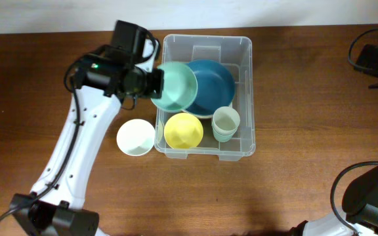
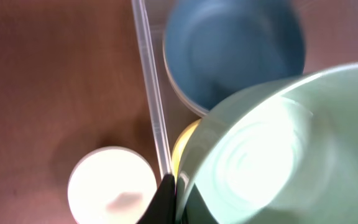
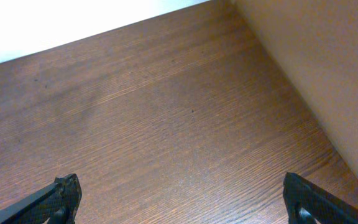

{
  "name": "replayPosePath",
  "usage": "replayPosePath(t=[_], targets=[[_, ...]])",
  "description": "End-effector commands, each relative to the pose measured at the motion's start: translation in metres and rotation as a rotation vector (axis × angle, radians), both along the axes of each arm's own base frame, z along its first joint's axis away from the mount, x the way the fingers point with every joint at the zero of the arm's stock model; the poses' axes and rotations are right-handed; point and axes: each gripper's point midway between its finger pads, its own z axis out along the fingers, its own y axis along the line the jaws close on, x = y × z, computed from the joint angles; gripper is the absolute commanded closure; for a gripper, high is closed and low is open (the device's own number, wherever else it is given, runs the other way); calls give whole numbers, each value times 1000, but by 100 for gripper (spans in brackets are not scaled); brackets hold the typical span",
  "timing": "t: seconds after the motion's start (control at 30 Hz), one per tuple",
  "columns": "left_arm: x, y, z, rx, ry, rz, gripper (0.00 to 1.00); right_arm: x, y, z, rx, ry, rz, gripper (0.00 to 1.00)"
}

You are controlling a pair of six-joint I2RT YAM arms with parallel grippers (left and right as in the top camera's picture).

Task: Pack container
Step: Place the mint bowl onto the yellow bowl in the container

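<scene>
The container point(image 1: 207, 40) is a clear plastic bin at the table's middle; its left wall point(image 2: 151, 93) runs down the left wrist view. Inside lie a blue bowl point(image 1: 214, 85) point(image 2: 235, 50), a yellow bowl point(image 1: 183, 130) point(image 2: 184, 140) and stacked pale green cups point(image 1: 226, 122). My left gripper point(image 1: 151, 82) point(image 2: 173, 194) is shut on the rim of a mint green bowl point(image 1: 176, 85) point(image 2: 278, 143), held tilted over the bin's left edge, partly above the blue bowl. My right gripper point(image 3: 182, 199) stands open over bare wood, far from the bin.
A white bowl point(image 1: 135, 137) point(image 2: 107, 186) sits on the table just left of the bin's front corner. The right arm point(image 1: 375, 60) rests at the far right edge of the table, next to a beige wall point(image 3: 316, 68).
</scene>
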Motion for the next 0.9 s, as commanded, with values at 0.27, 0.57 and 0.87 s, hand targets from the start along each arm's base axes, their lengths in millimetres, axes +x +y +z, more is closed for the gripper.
replayPosePath(t=[0.27, 0.57, 0.87], targets=[[-36, -20, -31, 58, 135, -92, 99, -1, -4, 1, -1, -4, -22, 1], [-50, -19, -62, 86, 206, -105, 94, -1, -4, 1, -1, -4, -22, 1], [-26, -22, -54, 68, 106, -89, 14, -1, -4, 1, -1, -4, -22, 1]])
